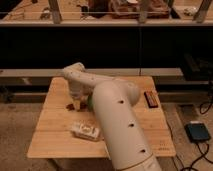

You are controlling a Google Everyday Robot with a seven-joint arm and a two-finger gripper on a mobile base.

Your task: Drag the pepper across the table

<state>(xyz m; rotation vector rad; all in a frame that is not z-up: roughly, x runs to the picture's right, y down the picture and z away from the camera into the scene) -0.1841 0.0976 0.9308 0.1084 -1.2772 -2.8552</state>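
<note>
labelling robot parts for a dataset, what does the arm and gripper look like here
The arm is thick, smooth and off-white, built of rounded tubular segments with bulbous joints; a row of small dark holes runs along the big near segment. No loose cables or markings show. The gripper, low over the light wooden table, looks small and off-white too.

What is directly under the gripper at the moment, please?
Under the gripper lies a small reddish object on the wooden table. Beside it, a green item is mostly covered by the arm.
</note>
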